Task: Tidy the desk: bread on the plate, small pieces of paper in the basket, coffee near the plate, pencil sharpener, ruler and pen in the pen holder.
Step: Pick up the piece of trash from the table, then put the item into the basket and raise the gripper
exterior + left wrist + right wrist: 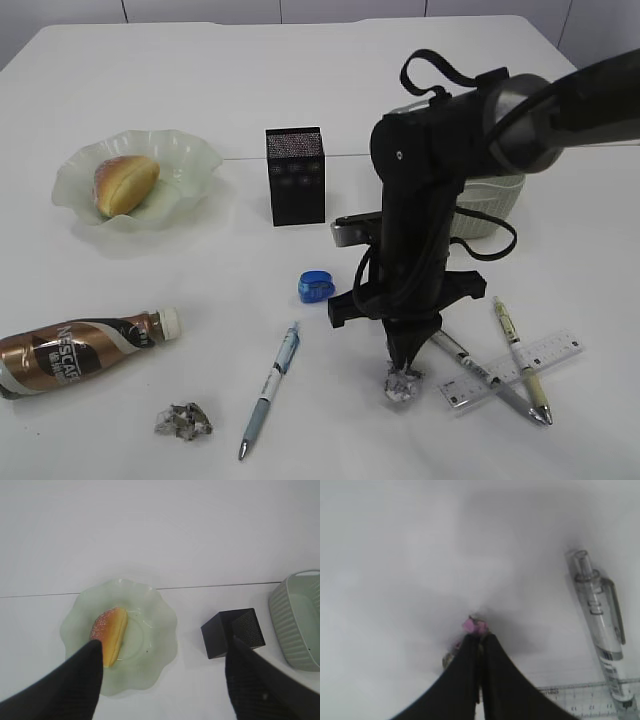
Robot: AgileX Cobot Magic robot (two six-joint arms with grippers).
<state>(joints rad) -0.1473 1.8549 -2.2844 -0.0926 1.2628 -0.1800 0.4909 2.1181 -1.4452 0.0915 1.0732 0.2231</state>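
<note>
While my right gripper (408,362) pinches a crumpled paper ball (404,384) with its fingers pressed together, I see only a pink-and-grey scrap (472,625) of it past the tips in the wrist view. Beside it lie a clear pen (600,630) and ruler (512,368). Farther back, my left gripper (162,672) hangs open above the plate (155,630) holding bread (109,634); the basket (295,620) is cut off.

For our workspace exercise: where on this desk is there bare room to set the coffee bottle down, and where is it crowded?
Bare table lies between the plate and the coffee bottle, and along the far edge behind the pen holder. It is crowded at front right: the right gripper is on a paper scrap, beside the ruler and pens.
</note>
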